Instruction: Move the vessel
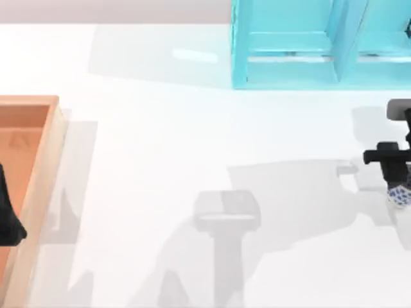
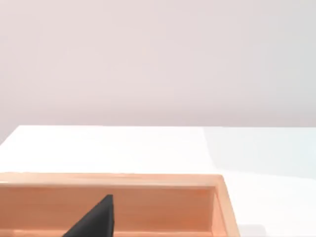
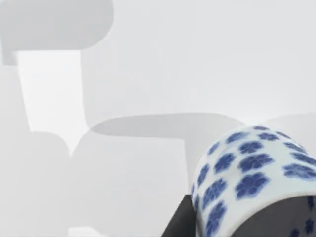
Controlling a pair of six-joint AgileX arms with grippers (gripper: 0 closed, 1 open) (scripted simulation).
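Right gripper (image 1: 397, 186) sits at the far right edge of the table in the top view, with the white cup with blue flowers (image 1: 399, 195) directly beneath its black body. In the right wrist view the cup (image 3: 256, 173) looms close and tilted, a dark finger (image 3: 180, 219) pressed against its patterned wall. I judge the jaws closed on the cup, though the second finger is hidden behind it. The plain white table (image 3: 148, 163) lies well below the cup with only shadows on it, so the cup looks lifted clear and not resting; that would suit carrying it somewhere else.

Far off on the opposite side from this gripper lies the wooden tray (image 1: 48, 167), well apart from the cup. A blue cabinet (image 1: 289, 51) stands beyond the gripper at the back of the table.

Left gripper (image 1: 8, 215) hangs idle over the tray; the left wrist view shows one dark fingertip (image 2: 96, 219) above the tray's inner wall (image 2: 163, 205), but whether its fingers are spread I cannot tell.

From above, the cup is a small sliver; the right wrist camera alone reveals the contact.
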